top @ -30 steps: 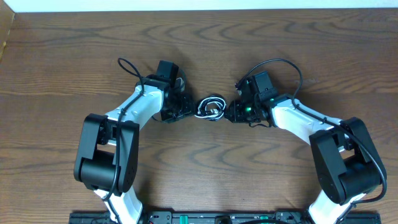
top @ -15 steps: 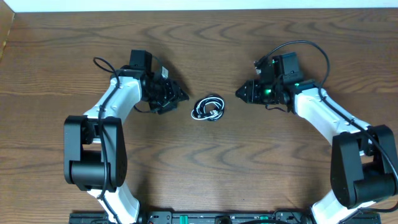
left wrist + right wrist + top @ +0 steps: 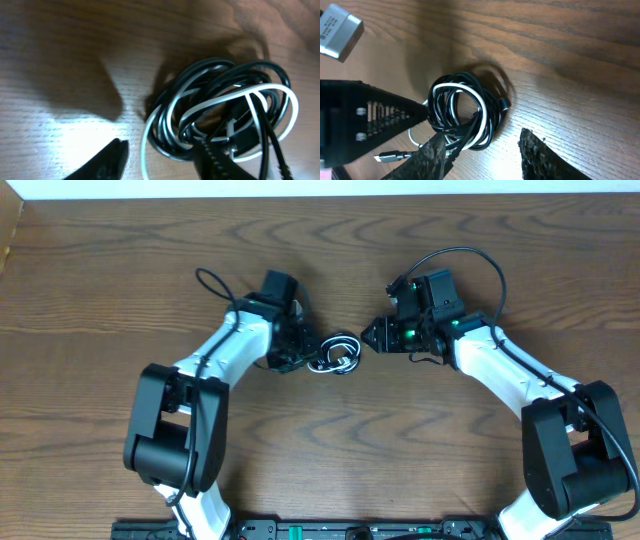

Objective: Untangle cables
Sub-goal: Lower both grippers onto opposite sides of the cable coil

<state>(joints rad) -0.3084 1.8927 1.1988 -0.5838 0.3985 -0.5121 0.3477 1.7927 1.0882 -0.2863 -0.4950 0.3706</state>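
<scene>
The cables [image 3: 337, 353] lie in a small knot of black and white loops on the wooden table. They also show in the left wrist view [image 3: 225, 115] and the right wrist view [image 3: 465, 115]. My left gripper [image 3: 306, 352] is open at the knot's left edge. In its own view [image 3: 162, 152] one finger lies over the loops and a white strand runs between the fingers. My right gripper [image 3: 368, 335] is open just right of the knot. In its own view [image 3: 480, 145] one finger tip is against the loops and it holds nothing. A small plug end [image 3: 390, 156] sticks out.
The left arm's finger [image 3: 370, 120] and a silver block on that arm [image 3: 337, 32] show in the right wrist view, close to the knot. Thick black robot wires [image 3: 470, 265] arch over each arm. The white table edge [image 3: 320, 188] runs along the back.
Half a second ago both grippers had drawn apart from the knot. Both have now moved back in toward it, the left one reaching its edge. The knot has not moved.
</scene>
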